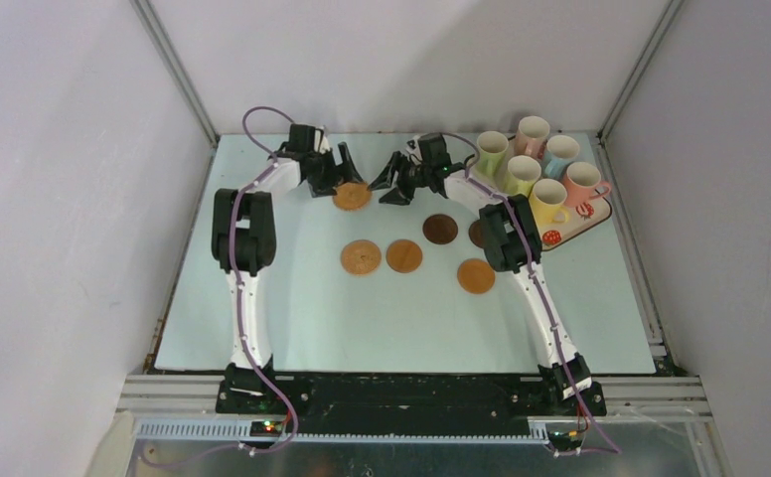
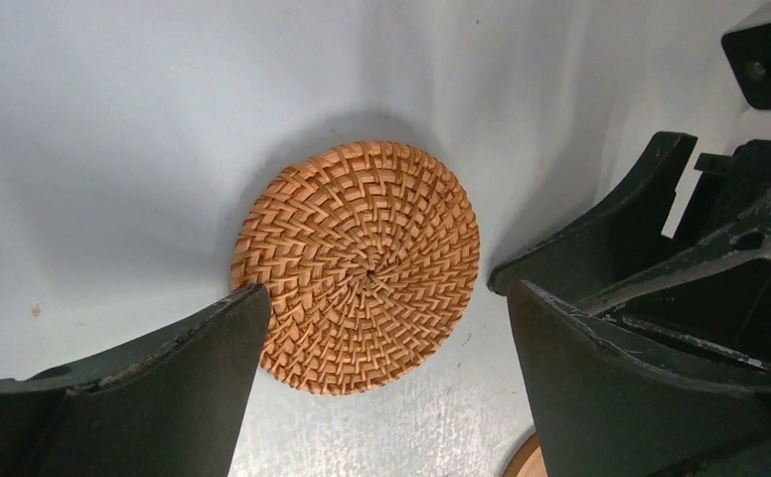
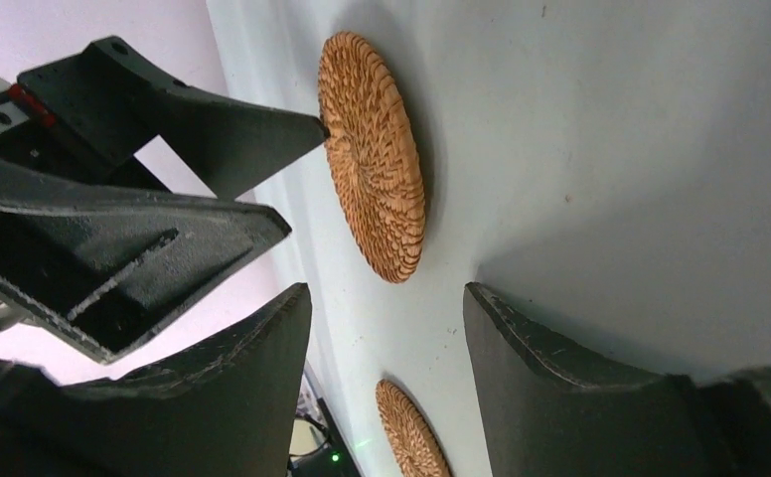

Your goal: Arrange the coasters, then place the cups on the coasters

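The woven coaster [image 2: 357, 266], likely light and stiff, lies flat just below the left gripper [image 2: 384, 296], jaws spread and empty, beside the likewise spread right gripper [image 3: 386, 290]; pinching its thin rim seems best.

Even diffuse light from overhead, pale bench [image 1: 362, 318] evenly bright, top view sharp, soft grey shadow fringing the woven coaster [image 2: 357, 266] in left wrist view, left pincer [image 2: 384, 293] close and slightly soft, right pincer [image 3: 386, 290] casting broad shadow on bench.
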Available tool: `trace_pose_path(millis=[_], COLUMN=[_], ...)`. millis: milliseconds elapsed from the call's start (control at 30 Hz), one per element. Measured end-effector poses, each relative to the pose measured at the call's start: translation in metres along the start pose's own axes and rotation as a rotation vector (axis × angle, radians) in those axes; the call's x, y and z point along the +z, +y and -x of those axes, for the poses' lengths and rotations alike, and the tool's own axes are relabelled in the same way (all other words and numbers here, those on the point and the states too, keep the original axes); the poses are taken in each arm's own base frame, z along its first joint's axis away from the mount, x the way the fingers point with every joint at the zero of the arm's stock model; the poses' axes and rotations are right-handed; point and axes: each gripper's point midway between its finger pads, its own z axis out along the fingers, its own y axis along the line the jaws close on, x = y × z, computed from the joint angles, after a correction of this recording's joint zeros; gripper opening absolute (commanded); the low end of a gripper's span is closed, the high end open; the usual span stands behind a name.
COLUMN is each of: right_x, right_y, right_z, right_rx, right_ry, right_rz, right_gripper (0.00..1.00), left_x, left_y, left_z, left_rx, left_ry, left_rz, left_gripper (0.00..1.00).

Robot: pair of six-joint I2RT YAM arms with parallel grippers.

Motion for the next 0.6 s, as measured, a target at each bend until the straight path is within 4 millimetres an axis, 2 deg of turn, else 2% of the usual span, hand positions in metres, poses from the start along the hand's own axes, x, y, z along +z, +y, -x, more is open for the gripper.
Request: trace_pose_path(millis=[300,600], right_x=[0.007,0.012], right_y=[0.001,0.001], right_z=[0.005,0.003], right_rx=[-0.011,-0.001], right_ry=[-0.020,-0.005], right_rz=[-0.010,0.006], right_gripper=[0.61,0.54], left_x=[0.001,0.003], left_y=[-0.006,-0.010], left_z=[-0.006,-0.008], left_rx=[0.012,0.020], left_ry=[0.005,0.005], left_rz=[-0.009,-0.013], left_gripper=[1.00,1.00])
